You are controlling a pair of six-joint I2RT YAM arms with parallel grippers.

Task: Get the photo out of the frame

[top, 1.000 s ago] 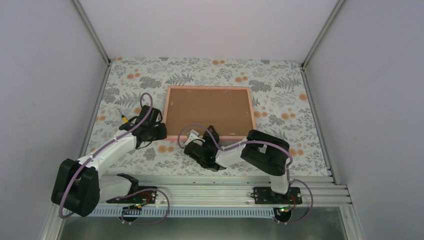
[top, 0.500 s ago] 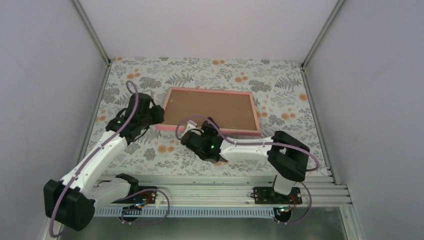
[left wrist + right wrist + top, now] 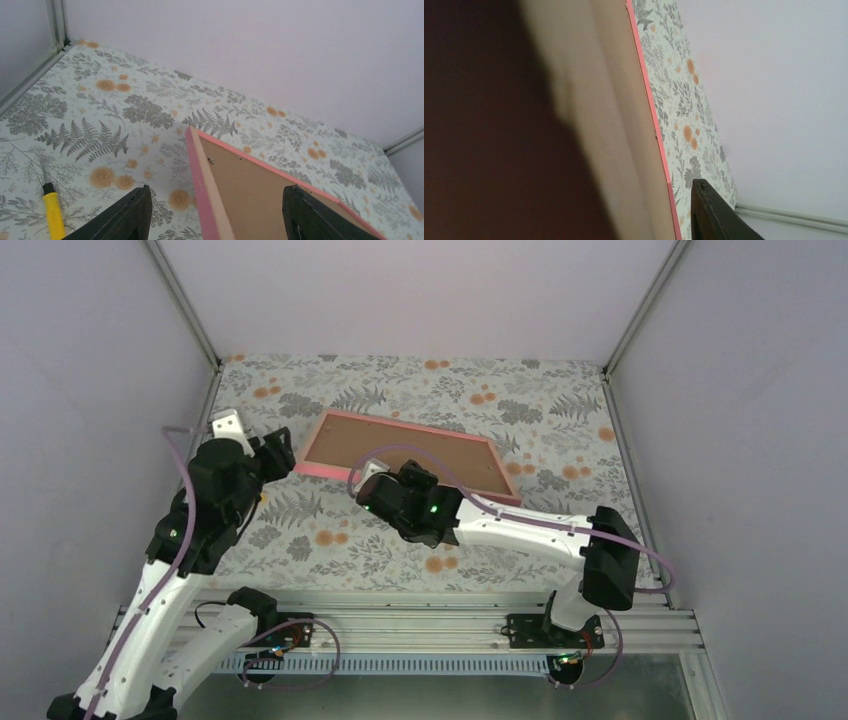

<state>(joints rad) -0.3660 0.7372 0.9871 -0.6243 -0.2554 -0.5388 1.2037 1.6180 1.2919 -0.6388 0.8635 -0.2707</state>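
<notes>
**A:** Where is the photo sitting?

**B:** It is hiding inside the frame [image 3: 310, 469], under the brown backing board [image 3: 410, 445], which is facing up. None of the print is showing.

**A:** What are the claws doing?

**B:** The right claw [image 3: 380, 483] is pinching the frame's near edge and seems to be tipping it off the bench [image 3: 300, 525]. The left claw [image 3: 215, 200] is standing spread around the left corner, touching nothing.

**A:** What is worrying you?

**B:** One pinch is carrying a tilted frame, so I am expecting it could swing or slip out, dropping beside the yellow-handled tool [image 3: 54, 217].

**A:** How is it lying?

**B:** Its long axis is running left to right, the right end skewing nearer. The photo is presumably facing down.
</notes>
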